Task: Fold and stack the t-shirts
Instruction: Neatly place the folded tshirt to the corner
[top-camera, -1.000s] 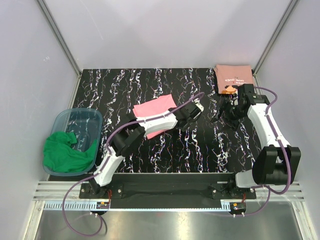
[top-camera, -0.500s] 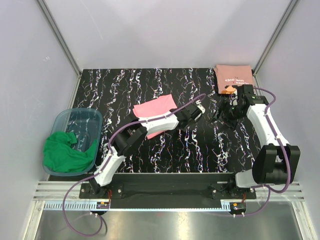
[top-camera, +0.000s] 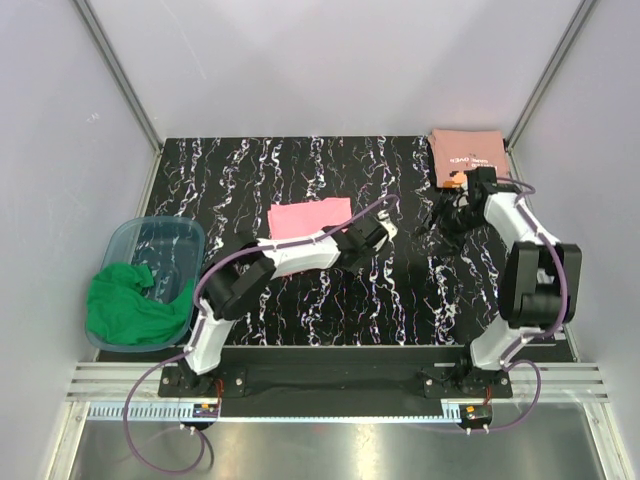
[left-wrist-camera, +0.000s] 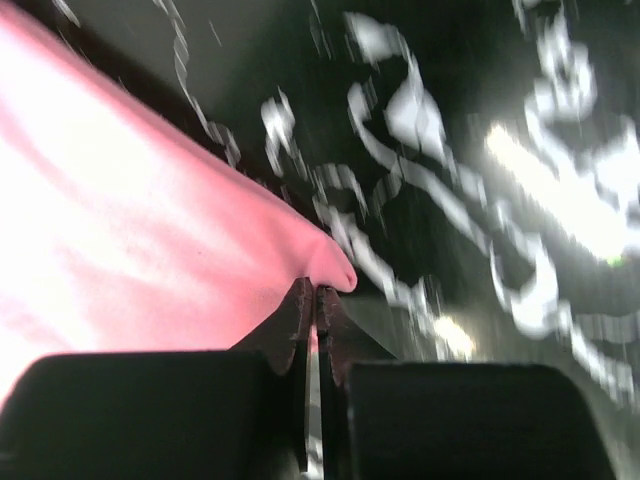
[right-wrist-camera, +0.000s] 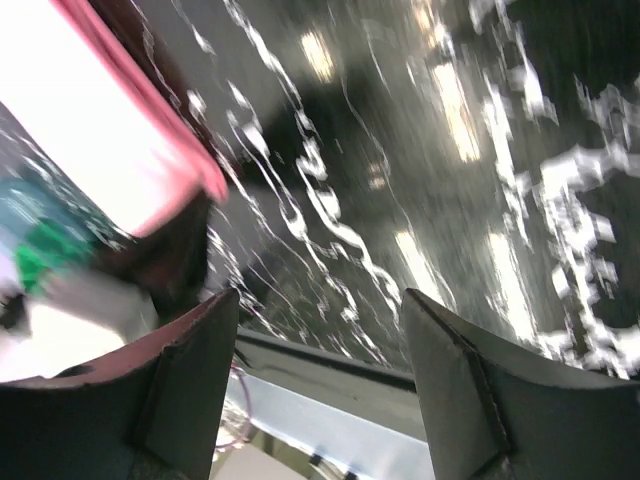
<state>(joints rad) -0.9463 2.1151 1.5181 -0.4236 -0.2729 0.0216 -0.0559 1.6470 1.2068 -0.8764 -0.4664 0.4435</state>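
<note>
Clearly, the left gripper (left-wrist-camera: 316, 295) is pinched closed on a corner of the pink t-shirt (left-wrist-camera: 140, 230) — cloth spreading to its left; the right gripper (right-wrist-camera: 318, 305) gapes wide — the salmon t-shirt (top-camera: 468, 150) lies beyond it.

The jaws stand wide apart, framing the black, white-veined desk (right-wrist-camera: 420, 200). Up and to the left of them lies a pink t-shirt (right-wrist-camera: 90, 120), its corner just above the left jaw's tip. Beyond that jaw, a blurred teal-and-green patch (right-wrist-camera: 40, 240).
</note>
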